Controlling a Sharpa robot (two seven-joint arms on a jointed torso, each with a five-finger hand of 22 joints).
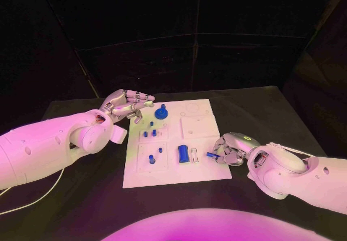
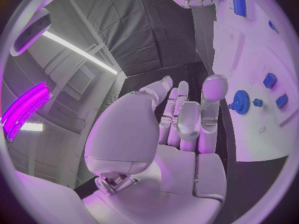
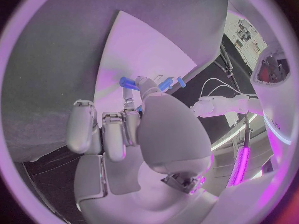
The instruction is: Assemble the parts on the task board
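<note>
A flat white rectangular task board [image 1: 199, 131] carries small blue parts; the right hand [image 1: 230, 148] pinches a blue peg [image 1: 212, 155], while the left hand [image 1: 130, 104] hovers, fingers apart, holding nothing.

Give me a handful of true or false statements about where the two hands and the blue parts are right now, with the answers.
1. The right hand pinches a small blue part. True.
2. The left hand holds the blue gear. False: it holds nothing, fingers apart, beside the board's far left corner.
3. The gear sits on the far left part of the task board. True.
4. The blue cylinder lies off the board, on the black table. False: it lies on the board, near the right hand.
</note>
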